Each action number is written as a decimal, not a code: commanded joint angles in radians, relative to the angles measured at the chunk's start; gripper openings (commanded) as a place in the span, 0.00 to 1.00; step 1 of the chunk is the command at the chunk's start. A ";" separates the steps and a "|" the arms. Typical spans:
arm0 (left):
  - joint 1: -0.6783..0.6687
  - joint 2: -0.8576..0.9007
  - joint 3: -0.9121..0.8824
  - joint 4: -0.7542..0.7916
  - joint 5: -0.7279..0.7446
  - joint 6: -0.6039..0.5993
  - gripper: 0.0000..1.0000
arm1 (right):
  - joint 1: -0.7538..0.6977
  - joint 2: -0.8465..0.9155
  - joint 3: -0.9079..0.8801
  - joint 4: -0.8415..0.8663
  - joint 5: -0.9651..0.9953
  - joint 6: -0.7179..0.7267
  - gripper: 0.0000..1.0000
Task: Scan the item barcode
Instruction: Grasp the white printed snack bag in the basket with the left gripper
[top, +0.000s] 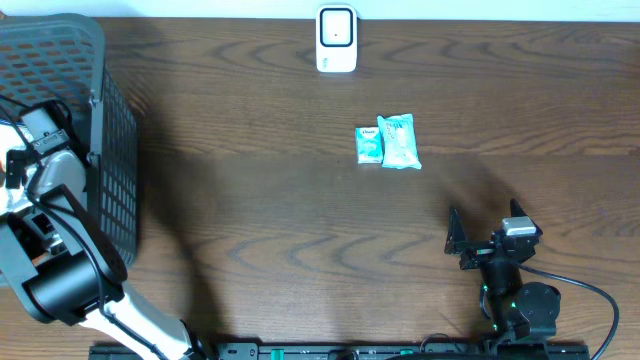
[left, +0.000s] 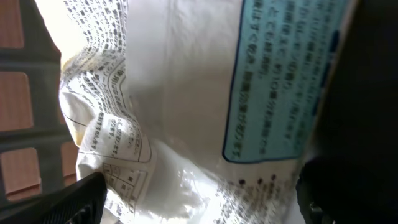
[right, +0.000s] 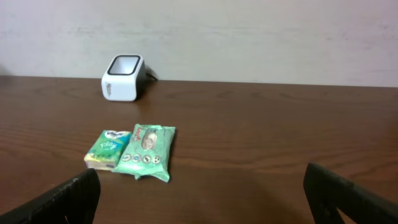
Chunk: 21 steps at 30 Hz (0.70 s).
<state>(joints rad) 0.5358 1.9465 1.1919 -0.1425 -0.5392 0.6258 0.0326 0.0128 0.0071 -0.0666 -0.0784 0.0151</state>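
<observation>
My left arm reaches down into the grey mesh basket (top: 110, 130). Its wrist view is filled by a white plastic package (left: 186, 93) with black print and a blue-framed label. The left gripper (left: 199, 202) is open, and the package lies between its two dark fingers (left: 81, 202); no barcode shows on it. The white scanner (top: 336, 40) stands at the table's far edge. My right gripper (top: 485, 228) rests open and empty near the front right, facing the scanner (right: 123, 78).
A small green tissue pack (top: 368, 144) and a green wipes pouch (top: 400, 142) lie side by side mid-table, ahead of the right gripper (right: 202, 193). The basket's grid wall (left: 25, 106) stands close on the right of the left gripper.
</observation>
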 joint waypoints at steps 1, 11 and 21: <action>-0.011 0.087 -0.030 -0.018 -0.031 0.010 0.98 | 0.008 -0.004 -0.001 -0.004 -0.006 0.006 0.99; -0.012 0.076 -0.029 -0.013 -0.062 0.000 0.25 | 0.008 -0.004 -0.001 -0.004 -0.006 0.006 0.99; -0.012 -0.108 -0.029 -0.006 0.022 -0.214 0.07 | 0.008 -0.004 -0.001 -0.004 -0.006 0.006 0.99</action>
<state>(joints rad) 0.5236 1.9320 1.1728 -0.1513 -0.5762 0.5346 0.0322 0.0128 0.0071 -0.0669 -0.0780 0.0154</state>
